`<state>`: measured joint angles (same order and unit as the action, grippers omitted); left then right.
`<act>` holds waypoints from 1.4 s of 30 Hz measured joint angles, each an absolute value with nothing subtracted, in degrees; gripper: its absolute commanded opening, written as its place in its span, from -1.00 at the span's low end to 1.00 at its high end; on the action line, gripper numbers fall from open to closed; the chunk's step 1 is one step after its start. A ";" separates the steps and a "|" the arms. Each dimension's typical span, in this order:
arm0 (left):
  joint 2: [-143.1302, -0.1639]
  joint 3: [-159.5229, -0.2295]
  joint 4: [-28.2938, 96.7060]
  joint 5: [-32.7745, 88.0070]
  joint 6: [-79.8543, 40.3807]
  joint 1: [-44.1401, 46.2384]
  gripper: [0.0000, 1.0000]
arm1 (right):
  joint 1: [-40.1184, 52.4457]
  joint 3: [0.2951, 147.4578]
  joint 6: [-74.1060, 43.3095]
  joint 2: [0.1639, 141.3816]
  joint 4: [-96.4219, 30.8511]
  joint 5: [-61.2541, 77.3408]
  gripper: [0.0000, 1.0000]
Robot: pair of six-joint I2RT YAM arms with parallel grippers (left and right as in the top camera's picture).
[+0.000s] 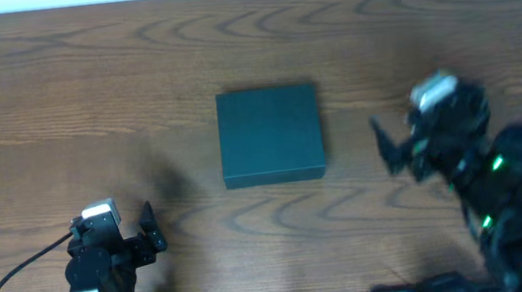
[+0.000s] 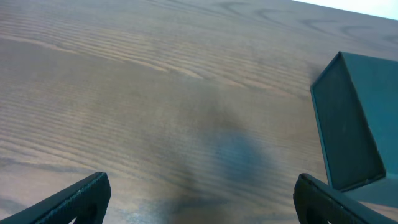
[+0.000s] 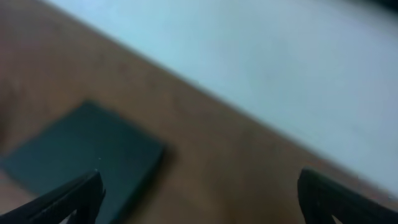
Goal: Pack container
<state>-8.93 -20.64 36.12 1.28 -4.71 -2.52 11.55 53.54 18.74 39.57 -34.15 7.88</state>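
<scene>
The dark teal-green container [image 1: 270, 134] sits closed on the wooden table near the middle. It shows at the right edge of the left wrist view [image 2: 357, 118] and at the lower left of the blurred right wrist view [image 3: 84, 152]. My left gripper [image 1: 150, 230] is open and empty at the front left, well short of the container. My right gripper [image 1: 390, 149] is open and empty, to the right of the container and raised above the table, blurred. No snack packets are in view.
The wooden table [image 1: 90, 86] stretches wide around the container. Its far edge meets a pale wall [image 3: 261, 68]. A black cable [image 1: 13, 279] runs at the front left by the left arm's base.
</scene>
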 measured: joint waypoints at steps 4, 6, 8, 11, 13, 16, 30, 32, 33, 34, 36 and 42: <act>-8.82 -20.62 36.18 1.26 -4.73 -2.52 0.90 | 10.52 39.07 18.68 25.87 -34.37 7.42 0.99; -8.88 -20.60 36.14 1.28 -4.73 -2.55 0.90 | 9.91 33.56 18.22 19.07 -34.46 7.22 0.99; -8.84 -20.60 36.14 1.28 -4.73 -2.55 0.90 | 9.43 29.23 17.34 14.06 -34.52 7.18 0.99; -8.84 -20.60 36.12 1.28 -4.73 -2.55 0.90 | 9.06 23.55 15.81 8.60 -34.94 7.01 0.99; -8.84 -20.60 36.14 1.28 -4.73 -2.55 0.90 | 8.84 20.69 15.03 5.85 -35.40 6.96 0.98; -8.84 -20.60 36.14 1.28 -4.73 -2.55 0.90 | 8.84 17.34 14.22 2.57 -35.68 6.87 0.98; -8.84 -20.60 36.14 1.28 -4.73 -2.55 0.90 | 8.84 9.19 13.41 0.84 -35.42 6.81 0.98; -8.84 -20.60 36.14 1.28 -4.73 -2.55 0.90 | 8.84 9.19 13.41 0.84 -35.42 6.81 0.99; -8.84 -20.60 36.14 1.28 -4.73 -2.52 0.90 | 8.84 9.19 13.41 0.84 -35.42 6.81 0.99; -8.84 -20.60 36.14 1.28 -4.73 -2.55 0.90 | 8.84 9.19 13.41 0.84 -35.42 6.81 0.99; -8.84 -20.60 36.14 1.28 -4.73 -2.52 0.90 | 8.84 9.19 13.41 0.84 -35.42 6.81 0.99; -8.84 -20.60 36.14 1.28 -4.73 -2.55 0.90 | 8.84 9.19 13.41 0.84 -35.40 6.81 0.99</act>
<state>-8.84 -20.60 36.14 1.28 -4.73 -2.55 8.84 9.19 13.41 0.84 -35.40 6.81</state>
